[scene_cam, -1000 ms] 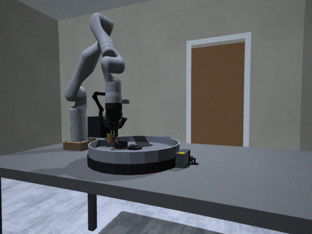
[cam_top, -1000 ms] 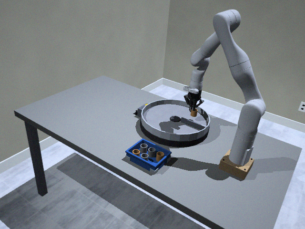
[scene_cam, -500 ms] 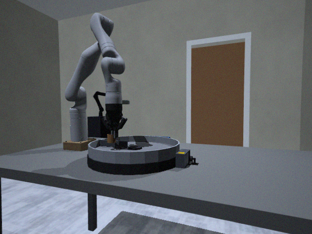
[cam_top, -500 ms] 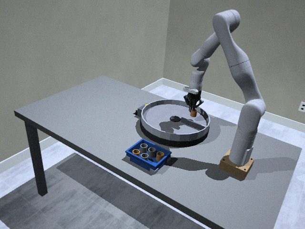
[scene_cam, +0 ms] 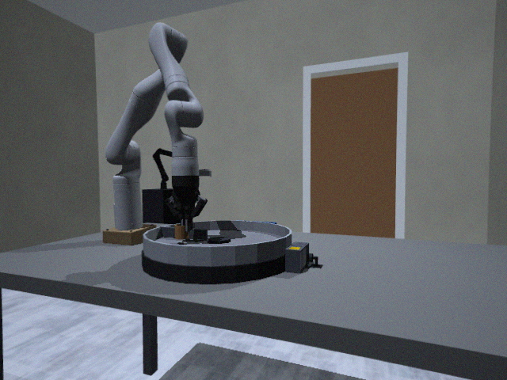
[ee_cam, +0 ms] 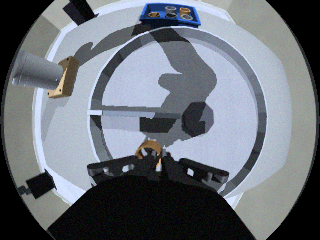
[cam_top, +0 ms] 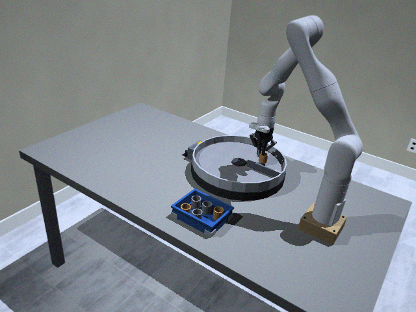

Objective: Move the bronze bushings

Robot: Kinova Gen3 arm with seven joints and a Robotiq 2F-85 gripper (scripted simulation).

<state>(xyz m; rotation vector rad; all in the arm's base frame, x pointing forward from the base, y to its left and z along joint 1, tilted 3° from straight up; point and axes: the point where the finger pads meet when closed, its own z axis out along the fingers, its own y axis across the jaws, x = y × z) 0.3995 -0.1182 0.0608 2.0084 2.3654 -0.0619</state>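
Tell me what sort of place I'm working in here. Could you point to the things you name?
Probably a plain workroom or robot lab: a robot arm (cam_top: 337, 102) (scene_cam: 135, 110) (ee_cam: 37, 70) bolted to a gray table (cam_top: 110, 147) (scene_cam: 389, 286), a low-walled turntable (cam_top: 234, 185) (scene_cam: 216, 255), and a blue crate (cam_top: 193, 220) of metal bushings.

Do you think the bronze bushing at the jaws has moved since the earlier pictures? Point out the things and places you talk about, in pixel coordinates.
Yes, the bronze bushing (cam_top: 263, 158) (scene_cam: 178, 231) (ee_cam: 148, 144) is lower, judged against the turntable's rim (cam_top: 234, 186) (scene_cam: 229, 255) (ee_cam: 262, 117) in the exterior view.
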